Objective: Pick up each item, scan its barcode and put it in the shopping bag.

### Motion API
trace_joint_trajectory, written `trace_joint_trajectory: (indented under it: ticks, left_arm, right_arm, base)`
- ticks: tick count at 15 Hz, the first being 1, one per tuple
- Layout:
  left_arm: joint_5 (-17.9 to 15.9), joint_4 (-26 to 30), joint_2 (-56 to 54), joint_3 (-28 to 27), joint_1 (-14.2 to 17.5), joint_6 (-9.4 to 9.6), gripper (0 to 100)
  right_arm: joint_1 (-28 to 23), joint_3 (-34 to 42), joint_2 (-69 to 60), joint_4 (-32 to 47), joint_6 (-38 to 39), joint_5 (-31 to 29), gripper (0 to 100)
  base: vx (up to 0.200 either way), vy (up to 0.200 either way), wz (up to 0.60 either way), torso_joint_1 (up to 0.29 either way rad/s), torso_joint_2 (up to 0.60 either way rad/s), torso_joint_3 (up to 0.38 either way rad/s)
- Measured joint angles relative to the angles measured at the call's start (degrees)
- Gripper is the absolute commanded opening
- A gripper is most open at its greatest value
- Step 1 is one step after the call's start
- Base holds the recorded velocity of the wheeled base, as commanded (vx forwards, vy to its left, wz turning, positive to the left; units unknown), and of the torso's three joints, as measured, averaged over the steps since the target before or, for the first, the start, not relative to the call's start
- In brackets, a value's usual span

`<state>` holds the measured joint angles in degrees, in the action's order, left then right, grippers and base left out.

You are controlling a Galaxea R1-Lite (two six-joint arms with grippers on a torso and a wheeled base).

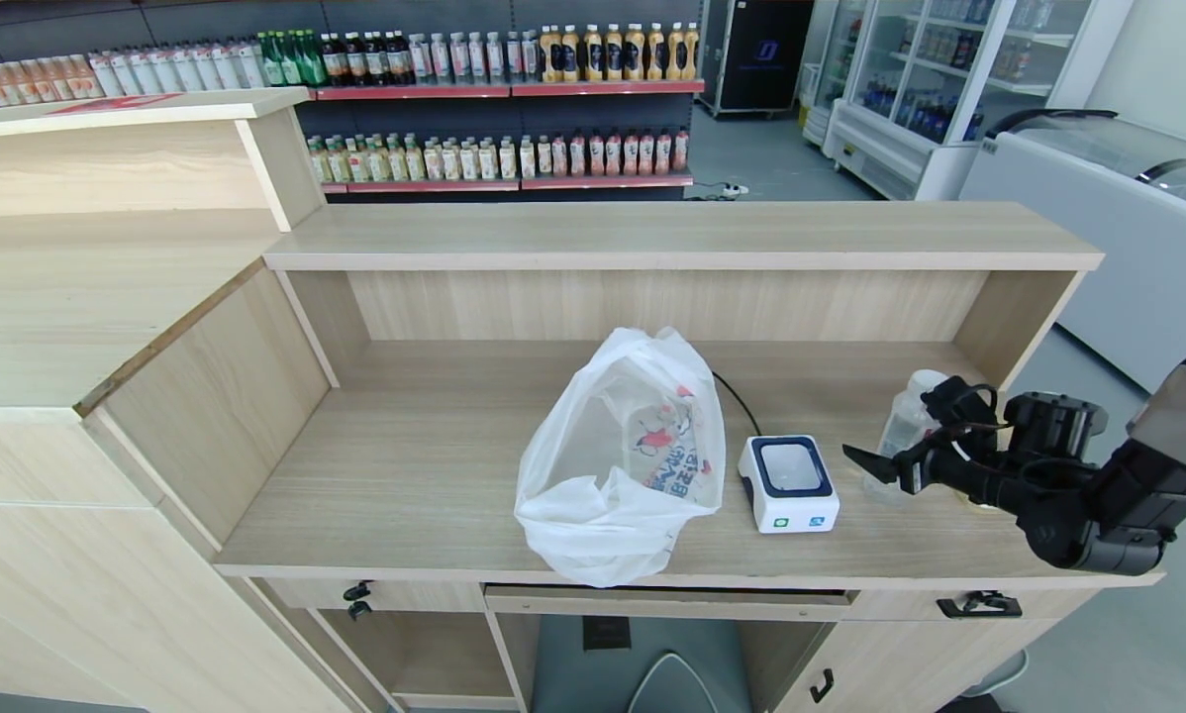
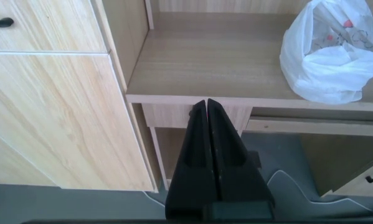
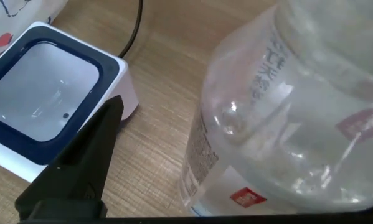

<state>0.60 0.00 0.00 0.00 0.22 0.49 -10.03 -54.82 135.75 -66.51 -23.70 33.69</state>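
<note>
Right gripper (image 1: pixel 895 426) spread open around a clear bottle (image 1: pixel 905 426) just beside the scanner (image 1: pixel 787 482).

Standing on the wooden counter (image 1: pixel 435 475) at the scanner's right side, near but not touching it: the clear plastic bottle, pale cap up, between wide-parted jaws. One dark finger (image 3: pixel 80 165) in the space between bottle and scanner, a visible gap left to the bottle's wall; the other on the side away from the scanner; no grip taken on anything. On the scanner's left, just beside it: the white plastic shopping bag (image 1: pixel 621 465), mouth slumped open, a printed packet inside. From behind the scanner, a black cable (image 1: pixel 737 401) running back past the bag. Well to the scanner's left, beyond the bag and below the counter's front edge: the left gripper (image 2: pixel 206 109), fingers pressed flat together, holding nothing.
</note>
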Motion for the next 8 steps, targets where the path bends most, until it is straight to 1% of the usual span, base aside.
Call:
trace_joint_trajectory:
  ticks: [1,2,8]
  left_arm:
    - [0.0,0.0,0.0,0.0,0.0,-0.02,0]
    - [0.0,0.0,0.0,0.0,0.0,-0.02,0]
    - [0.0,0.0,0.0,0.0,0.0,0.0,0]
  right_arm:
    - [0.1,-0.3,0.3,0.0,0.0,0.8,100]
    - [0.1,-0.4,0.5,0.0,0.0,2.5,0]
    - [-0.7,-1.8,0.4,-0.1,0.1,3.3,0]
  base:
    - [0.0,0.0,0.0,0.0,0.0,0.0]
    - [0.0,0.0,0.0,0.0,0.0,0.0]
    - [0.0,0.0,0.0,0.0,0.0,0.0]
